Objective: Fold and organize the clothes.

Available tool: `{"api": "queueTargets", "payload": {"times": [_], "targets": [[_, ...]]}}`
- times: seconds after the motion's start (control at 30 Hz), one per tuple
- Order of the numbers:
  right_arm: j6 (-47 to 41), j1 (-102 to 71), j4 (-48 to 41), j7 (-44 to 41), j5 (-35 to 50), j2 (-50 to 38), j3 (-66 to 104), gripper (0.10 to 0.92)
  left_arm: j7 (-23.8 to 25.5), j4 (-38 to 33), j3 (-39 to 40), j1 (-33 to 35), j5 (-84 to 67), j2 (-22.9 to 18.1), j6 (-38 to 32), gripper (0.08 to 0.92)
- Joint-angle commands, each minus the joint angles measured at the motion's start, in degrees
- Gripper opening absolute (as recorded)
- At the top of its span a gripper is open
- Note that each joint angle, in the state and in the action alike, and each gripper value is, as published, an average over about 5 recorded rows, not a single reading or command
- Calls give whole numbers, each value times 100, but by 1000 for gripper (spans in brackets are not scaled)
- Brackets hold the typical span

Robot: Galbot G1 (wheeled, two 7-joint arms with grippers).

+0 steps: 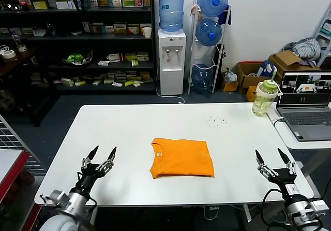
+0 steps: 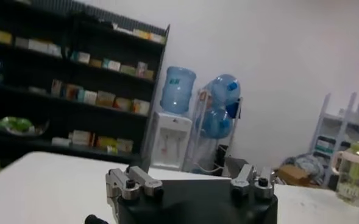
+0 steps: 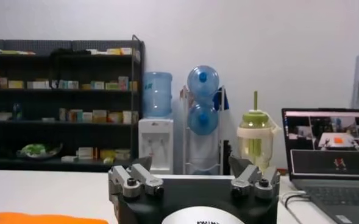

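White tabletop (image 1: 103, 132) bears a folded orange T-shirt (image 1: 182, 158); left pincer (image 1: 102, 153) and right pincer (image 1: 272, 156) gape empty; shelves (image 1: 77, 34) behind

The orange T-shirt (image 1: 182, 158) is showing as soft matt cloth, lying on a table (image 1: 129, 132) that is looking smooth, white and faintly glossy. The bottle (image 1: 264, 97) is appearing as translucent greenish plastic, and the laptop (image 1: 305, 106) beside it is looking like matt grey metal or plastic.
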Motion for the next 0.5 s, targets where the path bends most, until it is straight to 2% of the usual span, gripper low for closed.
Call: {"api": "queueTargets", "payload": {"times": [0.03,0.5], "targets": [[613,-219,-79,-275,-639,507,312,823,769,-127,-880,892,859,-127,-768,823],[674,-187,-49,-313,-812,748,329,823,712,-116,-841,803,1105,-520,-771,823]]}}
